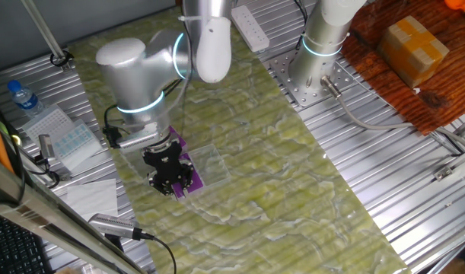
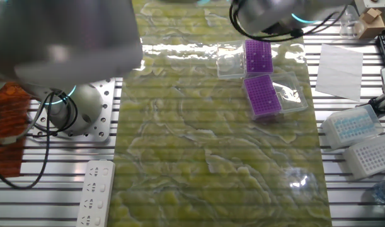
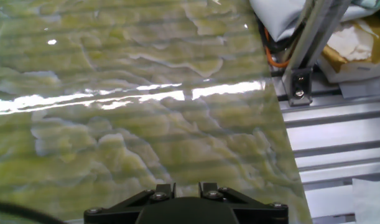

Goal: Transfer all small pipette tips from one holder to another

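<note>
The gripper (image 1: pixel 169 179) hovers over the purple racks (image 2: pixel 263 96); whether its jaws are apart or together cannot be told. A few pale tips (image 2: pixel 259 58) dot the far rack, so most of the transfer looks still undone.

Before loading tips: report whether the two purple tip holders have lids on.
Uncovered: both purple holders show bare hole grids in clear trays; no closed lids visible.

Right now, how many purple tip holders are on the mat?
2. In the other fixed view, the far holder sits in a clear tray under the arm; the near holder lies just below it. None appear hidden.
</note>
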Robot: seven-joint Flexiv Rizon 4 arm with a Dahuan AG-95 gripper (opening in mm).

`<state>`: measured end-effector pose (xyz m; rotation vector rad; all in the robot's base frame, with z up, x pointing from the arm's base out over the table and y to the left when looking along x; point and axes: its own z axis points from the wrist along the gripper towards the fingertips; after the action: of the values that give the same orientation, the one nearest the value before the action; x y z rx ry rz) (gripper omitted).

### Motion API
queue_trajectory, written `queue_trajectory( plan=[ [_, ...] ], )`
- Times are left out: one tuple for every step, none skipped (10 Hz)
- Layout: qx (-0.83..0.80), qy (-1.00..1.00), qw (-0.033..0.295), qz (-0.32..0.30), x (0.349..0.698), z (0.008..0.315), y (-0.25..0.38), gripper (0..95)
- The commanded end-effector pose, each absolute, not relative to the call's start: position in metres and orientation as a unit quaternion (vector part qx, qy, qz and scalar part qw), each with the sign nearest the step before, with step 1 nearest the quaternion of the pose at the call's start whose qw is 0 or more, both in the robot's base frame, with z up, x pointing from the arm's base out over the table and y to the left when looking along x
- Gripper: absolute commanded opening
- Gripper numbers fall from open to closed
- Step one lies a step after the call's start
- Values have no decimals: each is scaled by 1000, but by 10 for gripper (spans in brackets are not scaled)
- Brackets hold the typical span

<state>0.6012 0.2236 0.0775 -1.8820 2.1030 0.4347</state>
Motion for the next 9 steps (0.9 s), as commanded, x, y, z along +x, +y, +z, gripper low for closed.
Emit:
queue_trajectory(
  plan=[
    [-651,738,119,131,602,78,224,190],
    [-653,738,114,126,602,78,224,190],
    [-653,738,114,126,602,78,224,190],
    [-661,734,104,114,602,77,225,190],
    [-665,733,96,109,601,76,226,190],
    [-663,737,85,99,600,75,228,190],
    [-662,738,84,98,600,75,229,190],
    [-662,740,77,91,599,75,229,190],
    [-663,740,72,85,599,75,229,190]
  ],
)
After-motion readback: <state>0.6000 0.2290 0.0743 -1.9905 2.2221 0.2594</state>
